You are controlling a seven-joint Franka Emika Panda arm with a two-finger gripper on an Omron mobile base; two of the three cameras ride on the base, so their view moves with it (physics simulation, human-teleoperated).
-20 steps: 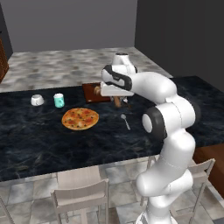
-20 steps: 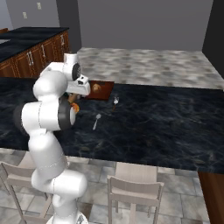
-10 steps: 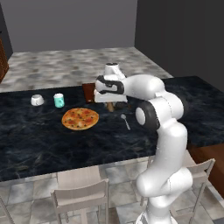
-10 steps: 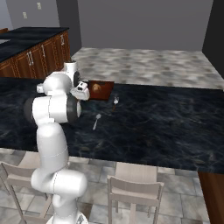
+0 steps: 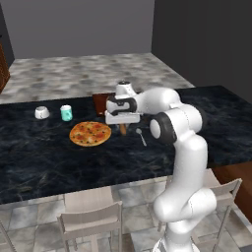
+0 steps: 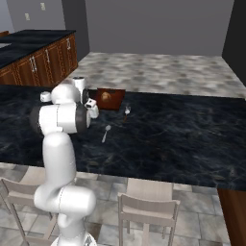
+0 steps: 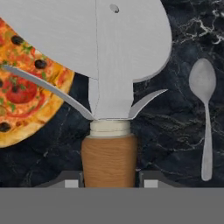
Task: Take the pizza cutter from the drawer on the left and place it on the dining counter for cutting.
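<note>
The claw (image 7: pixel 109 186) is shut tight on the brown wood handle of the pizza cutter (image 7: pixel 109 87). Its two small dark tips press on the handle from both sides, around the middle. The round grey wheel sticks out in front of the claw, and the cutter hangs just above the black table (image 5: pixel 39 147), between the pizza (image 5: pixel 89 133) and the thin silver spoon (image 7: pixel 204 127).

The cutter looks small and light, so one claw should lift it with no trouble. It looks hard and stiff and I think it will not bend. The wood handle is the right place to hold, since wood is less slippery than the smooth metal wheel. The wheel may spin and has a thin edge, so it is not a good spot to grab. With the grip around the handle's middle, the wheel end could tip down a little.

Past the pizza stand a small green cup (image 5: pixel 66 112) and a white bowl (image 5: pixel 42 112). A brown board (image 6: pixel 109 98) lies behind the claw. Pale chairs (image 5: pixel 91 221) stand along the near side of the table.
</note>
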